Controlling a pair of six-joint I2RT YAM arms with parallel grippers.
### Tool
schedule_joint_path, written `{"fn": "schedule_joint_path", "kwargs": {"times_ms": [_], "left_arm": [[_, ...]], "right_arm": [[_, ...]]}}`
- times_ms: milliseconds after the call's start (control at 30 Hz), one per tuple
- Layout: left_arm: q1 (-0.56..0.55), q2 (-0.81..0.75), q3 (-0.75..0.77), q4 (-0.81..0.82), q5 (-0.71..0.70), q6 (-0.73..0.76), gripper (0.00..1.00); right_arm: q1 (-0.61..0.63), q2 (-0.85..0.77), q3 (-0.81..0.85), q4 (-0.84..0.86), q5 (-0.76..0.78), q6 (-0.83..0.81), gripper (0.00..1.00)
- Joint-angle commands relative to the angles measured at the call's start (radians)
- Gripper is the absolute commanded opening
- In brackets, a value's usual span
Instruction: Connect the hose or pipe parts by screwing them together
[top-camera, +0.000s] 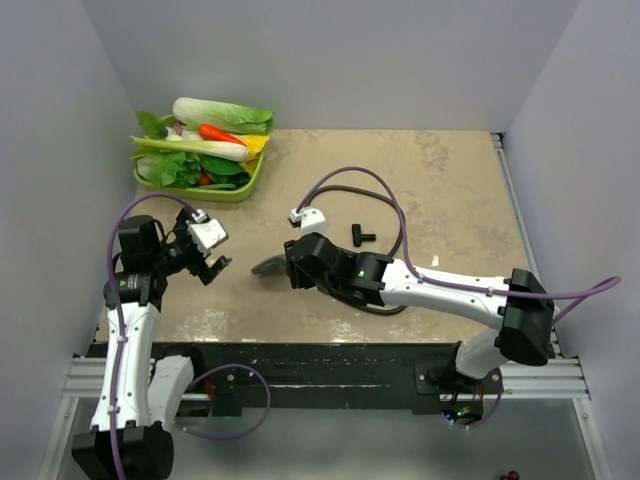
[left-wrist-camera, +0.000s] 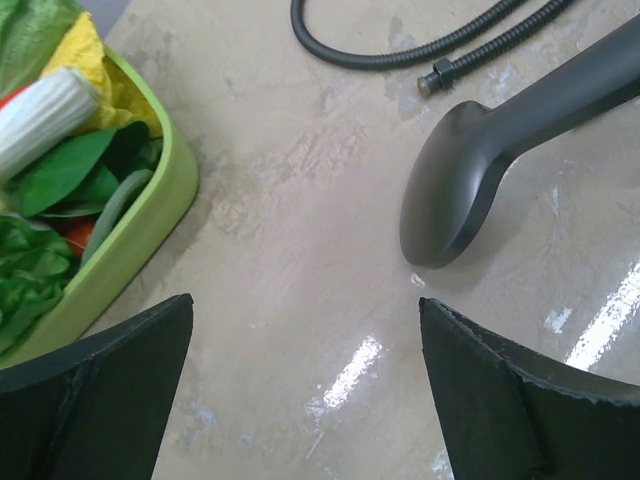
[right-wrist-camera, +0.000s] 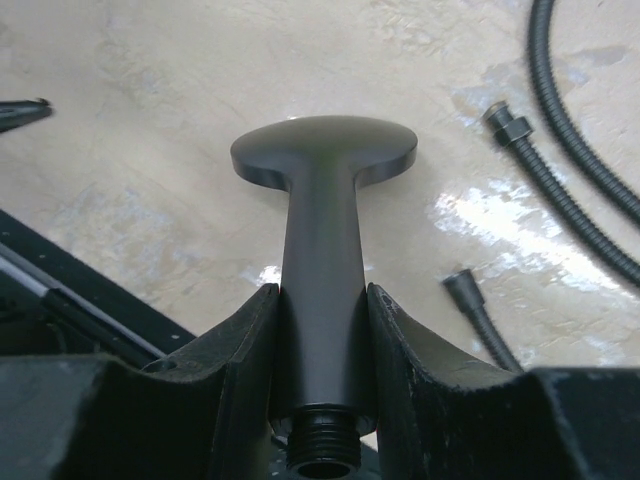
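The dark grey shower head (right-wrist-camera: 325, 170) is held by its handle in my right gripper (right-wrist-camera: 322, 292), shut on it, with the threaded end pointing back at the wrist. In the top view the round face (top-camera: 267, 266) sticks out left of the right gripper (top-camera: 291, 264), low over the table. The thin dark hose (right-wrist-camera: 566, 115) lies on the table to the right, with one end nut (right-wrist-camera: 510, 125) and a second end (right-wrist-camera: 461, 284) free. My left gripper (left-wrist-camera: 306, 302) is open and empty, left of the shower head (left-wrist-camera: 470, 170) and short of the hose (left-wrist-camera: 400, 55).
A green tray (top-camera: 248, 188) of toy vegetables sits at the back left, its rim (left-wrist-camera: 150, 215) near my left gripper (top-camera: 213, 268). A small black T-shaped fitting (top-camera: 361, 235) lies mid-table. Purple robot cable (top-camera: 350, 171) arcs above the right arm. Walls close in on three sides.
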Motion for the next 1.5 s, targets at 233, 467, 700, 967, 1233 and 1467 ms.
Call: {"fn": "schedule_joint_path", "kwargs": {"times_ms": [233,467,700,967,1233,1467], "left_arm": [[-0.003,0.005,-0.018,-0.051,0.114,0.176,0.99],[-0.005,0.01,-0.033,-0.13,0.117,0.253,0.99],[-0.005,0.027,-0.023,-0.122,0.143,0.228,0.99],[-0.006,0.004,-0.053,-0.1,0.143,0.19,0.97],[-0.006,0.043,-0.044,-0.039,0.163,0.075,0.96],[-0.006,0.05,-0.082,-0.018,0.162,0.138,0.96]], "right_arm": [[-0.092,-0.042,-0.175,0.224,-0.188,0.556,0.0],[-0.168,-0.022,-0.47,0.423,-0.274,0.882,0.0],[-0.172,0.133,-0.674,1.112,-0.472,1.133,0.0],[-0.154,0.288,-0.53,1.447,-0.587,1.016,0.0],[-0.169,0.191,-0.412,1.197,-0.665,0.795,0.0],[-0.169,0.082,-0.239,0.681,-0.728,0.53,0.0]]}}
